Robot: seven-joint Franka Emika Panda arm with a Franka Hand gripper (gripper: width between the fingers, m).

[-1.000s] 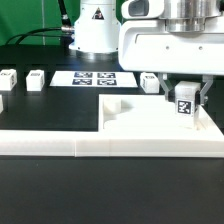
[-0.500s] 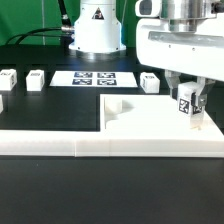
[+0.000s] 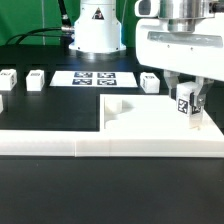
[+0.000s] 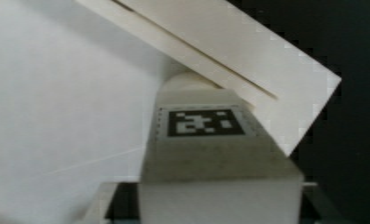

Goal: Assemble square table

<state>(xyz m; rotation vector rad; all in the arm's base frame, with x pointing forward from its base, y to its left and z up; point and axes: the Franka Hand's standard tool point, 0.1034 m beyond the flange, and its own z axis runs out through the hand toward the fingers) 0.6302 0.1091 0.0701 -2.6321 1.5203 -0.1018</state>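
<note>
Gripper (image 3: 187, 104) toward exterior view's right, tight on one leg (image 3: 190, 120); three legs (image 3: 8, 75) (image 3: 35, 78) (image 3: 150, 82) loose.

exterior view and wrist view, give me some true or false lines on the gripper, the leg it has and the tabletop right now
1. The gripper is shut on a tagged leg. True.
2. The held leg is at the tabletop corner on the exterior view's left. False: it is at the corner on the exterior view's right.
3. The marker board lies flat on the table beyond the tabletop. True.
4. Every leg is already off the table. False: loose legs lie on the exterior view's left.
5. In the wrist view the leg's tag faces the camera. True.
</note>
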